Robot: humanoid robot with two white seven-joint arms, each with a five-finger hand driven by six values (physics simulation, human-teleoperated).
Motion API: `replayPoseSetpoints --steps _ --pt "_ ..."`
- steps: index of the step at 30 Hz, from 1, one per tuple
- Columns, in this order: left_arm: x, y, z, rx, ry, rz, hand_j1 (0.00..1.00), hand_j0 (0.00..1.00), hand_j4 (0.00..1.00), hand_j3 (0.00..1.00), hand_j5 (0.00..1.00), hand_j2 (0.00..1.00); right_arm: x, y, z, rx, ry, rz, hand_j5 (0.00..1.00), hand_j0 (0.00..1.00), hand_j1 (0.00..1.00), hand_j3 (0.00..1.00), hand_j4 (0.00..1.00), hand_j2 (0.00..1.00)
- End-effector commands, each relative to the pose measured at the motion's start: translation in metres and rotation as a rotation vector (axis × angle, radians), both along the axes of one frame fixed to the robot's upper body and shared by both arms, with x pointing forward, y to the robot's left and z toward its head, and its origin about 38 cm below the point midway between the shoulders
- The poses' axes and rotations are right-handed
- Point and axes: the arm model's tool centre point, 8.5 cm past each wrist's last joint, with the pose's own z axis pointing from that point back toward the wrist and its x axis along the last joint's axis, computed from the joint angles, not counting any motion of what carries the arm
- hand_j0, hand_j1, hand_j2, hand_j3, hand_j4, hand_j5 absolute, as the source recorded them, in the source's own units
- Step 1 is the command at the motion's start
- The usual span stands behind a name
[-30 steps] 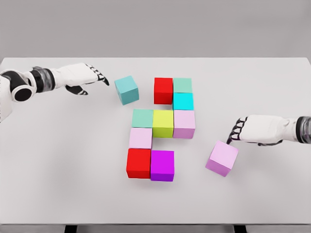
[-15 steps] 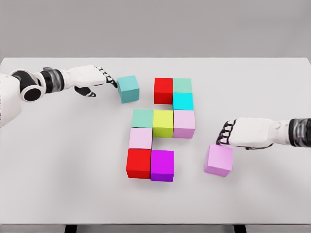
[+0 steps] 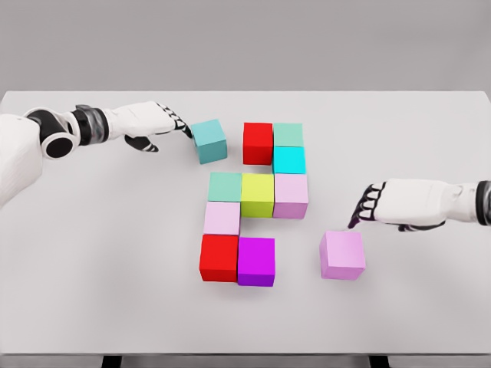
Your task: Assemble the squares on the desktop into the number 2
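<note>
1. Head view: my left hand, fingers extended and holding nothing, touches the left face of the teal cube. This cube sits just left of the top red cube, with a small gap between them.
2. I should push it straight right, low on its face, so it closes flush without twisting.
3. My right hand, fingers loosely spread and empty, hovers just above-right of the pink cube, which is near but apart from the magenta cube; it needs a level nudge left.

Nine coloured cubes sit packed together mid-scene. A teal cube lies slightly turned just left of the far row; a pink cube sits apart, near right.
</note>
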Motion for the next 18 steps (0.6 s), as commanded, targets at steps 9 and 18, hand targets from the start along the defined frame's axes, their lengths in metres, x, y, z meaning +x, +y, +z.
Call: replayPoseSetpoints --steps 9,18 --pt "0.003 -0.005 -0.001 -0.013 0.004 0.008 0.8 0.8 0.8 0.8 0.8 0.8 0.012 -0.061 0.017 0.122 -0.085 -0.181 0.69 0.69 0.69 0.69 0.69 0.69" --pt "0.006 -0.009 0.0 -0.018 0.005 0.011 0.8 0.8 0.8 0.8 0.8 0.8 -0.027 -0.069 0.018 -0.01 -0.016 -0.098 0.68 0.68 0.68 0.68 0.68 0.68"
